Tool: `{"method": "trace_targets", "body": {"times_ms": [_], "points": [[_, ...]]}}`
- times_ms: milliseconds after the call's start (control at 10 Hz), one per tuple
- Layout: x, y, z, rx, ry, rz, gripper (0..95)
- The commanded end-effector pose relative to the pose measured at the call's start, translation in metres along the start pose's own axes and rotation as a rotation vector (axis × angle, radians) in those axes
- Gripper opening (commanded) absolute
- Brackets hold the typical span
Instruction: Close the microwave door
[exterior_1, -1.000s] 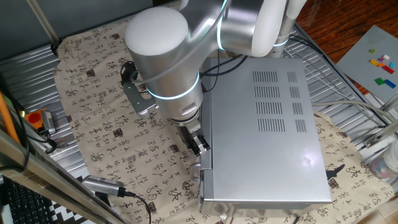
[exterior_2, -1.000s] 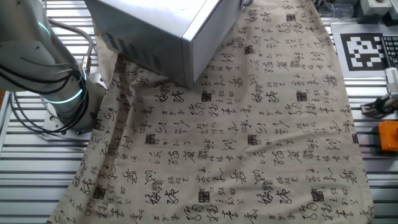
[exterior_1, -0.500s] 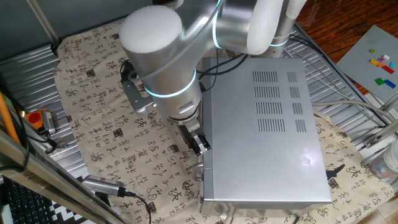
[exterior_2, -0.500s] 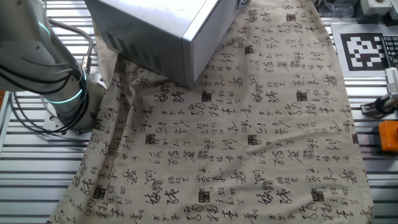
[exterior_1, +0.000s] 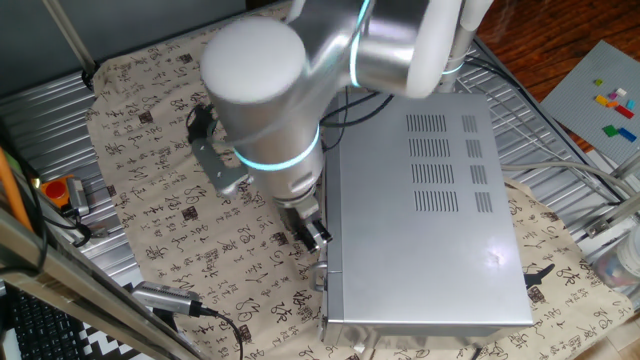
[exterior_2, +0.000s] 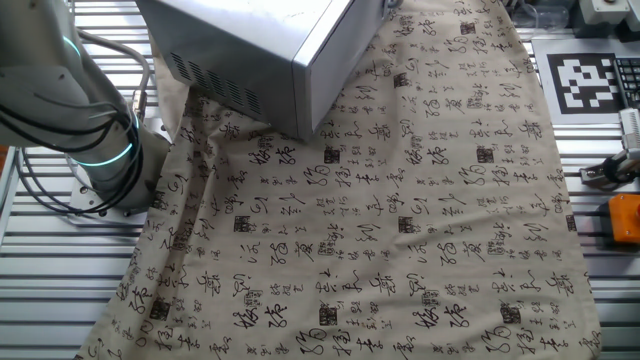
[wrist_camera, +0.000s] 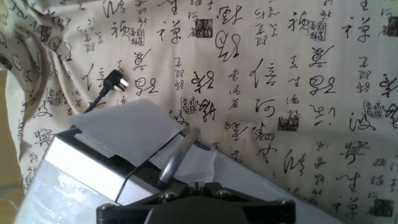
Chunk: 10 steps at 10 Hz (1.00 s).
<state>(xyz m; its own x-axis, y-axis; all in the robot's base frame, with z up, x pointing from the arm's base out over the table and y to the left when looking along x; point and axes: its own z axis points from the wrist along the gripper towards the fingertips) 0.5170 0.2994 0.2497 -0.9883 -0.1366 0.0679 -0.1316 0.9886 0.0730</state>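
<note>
The microwave (exterior_1: 440, 200) is a large silver-grey box with vent slots on top; its back corner shows in the other fixed view (exterior_2: 250, 50). The microwave door (exterior_1: 331, 255) is seen edge-on as a thin strip lying against the box's left face, with its handle (exterior_1: 318, 277) sticking out. My gripper (exterior_1: 314, 233) hangs beside the door, just above the handle, its black fingers together and holding nothing. In the hand view the handle (wrist_camera: 177, 158) is a grey bar right ahead of the jaws, beside the bright silver door face (wrist_camera: 81, 177).
A patterned cloth (exterior_1: 170, 200) covers the table. A black power plug and cable (wrist_camera: 113, 79) lie on it near the microwave. An orange object (exterior_1: 55, 188) sits at the left edge. The arm's base (exterior_2: 100, 160) stands behind the microwave. Cables (exterior_1: 560, 165) run on the right.
The arm's wrist has turned and shifted slightly, and the gripper has edged a little left, away from the door. The microwave and door have not moved.
</note>
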Motion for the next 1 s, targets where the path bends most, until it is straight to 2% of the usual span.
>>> {"method": "trace_targets", "body": {"times_ms": [100,500,1000], "points": [[-0.016,-0.024,0.002,0.057,-0.008,-0.064,0.0],[-0.037,-0.047,0.003,0.047,-0.002,-0.099,0.0],[-0.038,-0.050,0.004,0.031,-0.005,-0.117,0.0]]}}
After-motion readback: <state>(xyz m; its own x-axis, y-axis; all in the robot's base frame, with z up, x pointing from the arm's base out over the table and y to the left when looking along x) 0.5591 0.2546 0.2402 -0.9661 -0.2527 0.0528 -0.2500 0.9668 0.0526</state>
